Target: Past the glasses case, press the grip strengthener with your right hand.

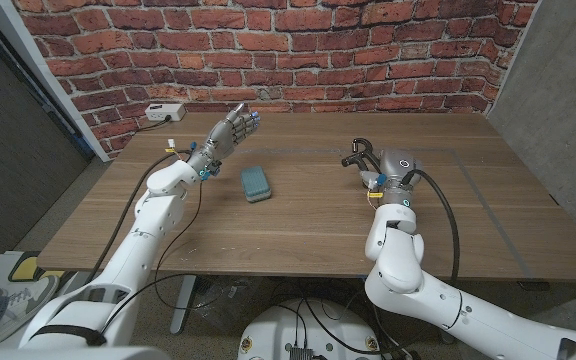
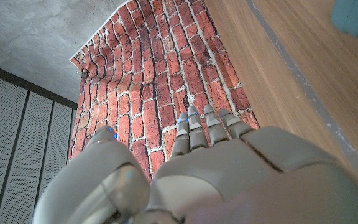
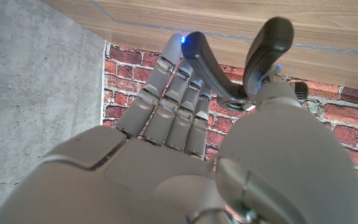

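— Brick wall (image 1: pixel 298 50) behind, wooden tabletop (image 1: pixel 298 225) in front of you. Where is the grip strengthener?

— Your grip strengthener (image 1: pixel 359 153) is held up right of the tabletop's middle, toward the wall, its two dark handles (image 3: pixel 269 53) clear of the wood. Your right hand (image 1: pixel 373 172) is on it: in the right wrist view the fingers (image 3: pixel 179 93) lie against one handle and the thumb (image 3: pixel 278 93) sits against the other, so you are gripping it between them.

— And the glasses case?

— Your glasses case (image 1: pixel 256 183), teal and closed, lies flat near the middle of the tabletop, well to the left of the strengthener and apart from both hands.

— What about my left hand?

— Your left hand (image 1: pixel 230 128) is raised above the tabletop's far left part, fingers extended and spread toward the wall, holding nothing. In the left wrist view its fingertips (image 2: pixel 194 121) point at the bricks.

— Anything else out there?

— You have a white power strip (image 1: pixel 164 113) at the far left corner, against the wall.
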